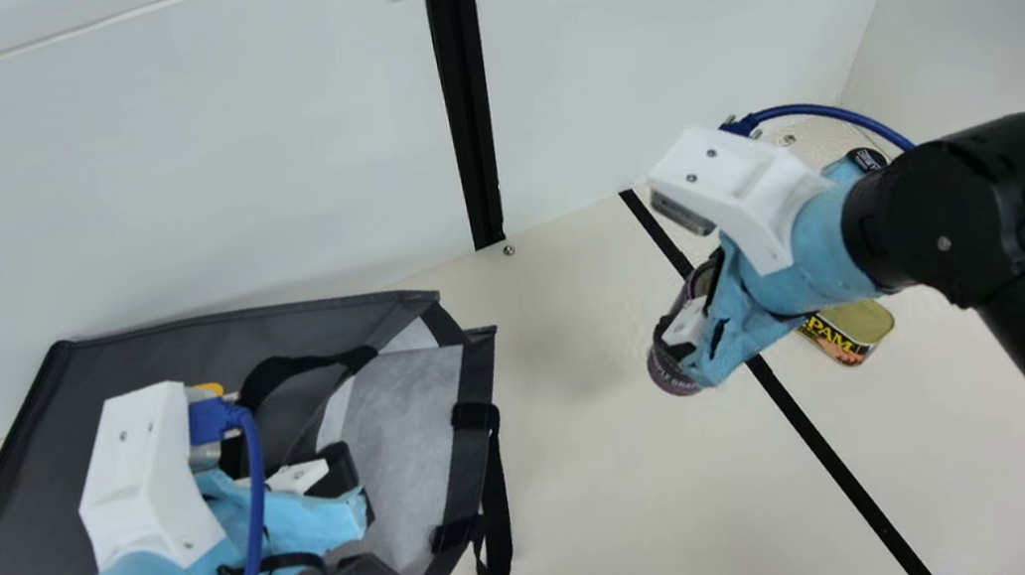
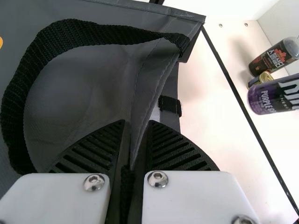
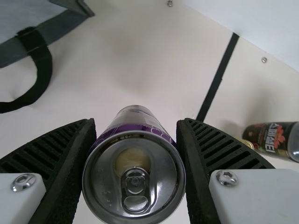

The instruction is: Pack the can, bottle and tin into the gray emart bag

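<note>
On the left of the bench, the left end effector pinches the bag's lip, its mouth facing right, towards the can clamped well apart in the right end effector; beyond, nearer the back right corner: tin, bottle.

Main view: from the neck, farther back, facing down. Wrist views: from each wrist, close, slanting down; both share the bag and the black line.
</note>
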